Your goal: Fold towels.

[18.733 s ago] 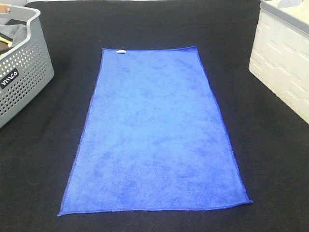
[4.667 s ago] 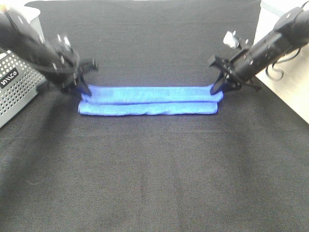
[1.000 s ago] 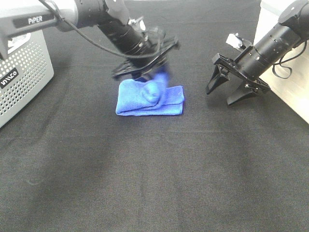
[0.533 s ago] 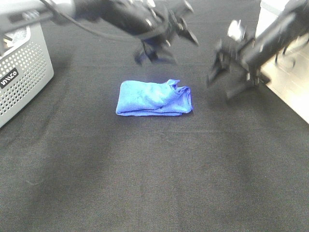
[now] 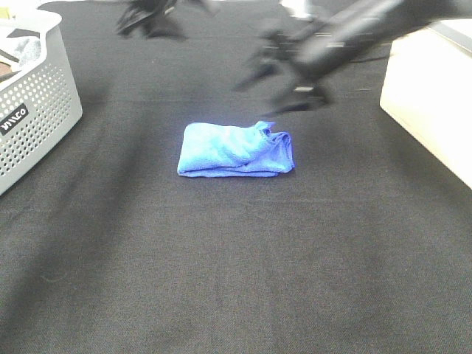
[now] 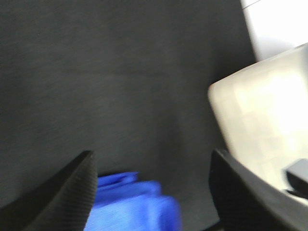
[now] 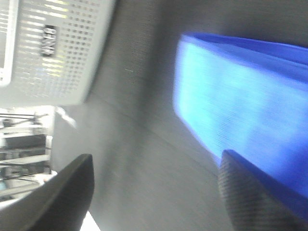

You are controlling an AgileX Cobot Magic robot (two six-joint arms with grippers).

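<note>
The bright blue towel [image 5: 234, 150] lies folded into a small thick bundle in the middle of the black table, its right end a bit rumpled. My left gripper [image 5: 150, 16] is blurred at the far back left, well away from the towel, open and empty. In the left wrist view its fingers [image 6: 72, 192] stand wide apart with the towel [image 6: 132, 209] below them. My right gripper [image 5: 279, 81] is blurred, open and empty, just behind the towel's right end. The right wrist view shows the towel [image 7: 240, 120] off to the right, untouched.
A grey perforated basket [image 5: 40, 96] with cloths stands at the left edge and also shows in the right wrist view [image 7: 53, 48]. A white crate [image 5: 428, 110] stands at the right edge and also shows in the left wrist view [image 6: 260, 120]. Black cloth covers the table.
The left gripper moved back to the far left. The right arm swung left toward the towel. The towel lies still, folded small.
</note>
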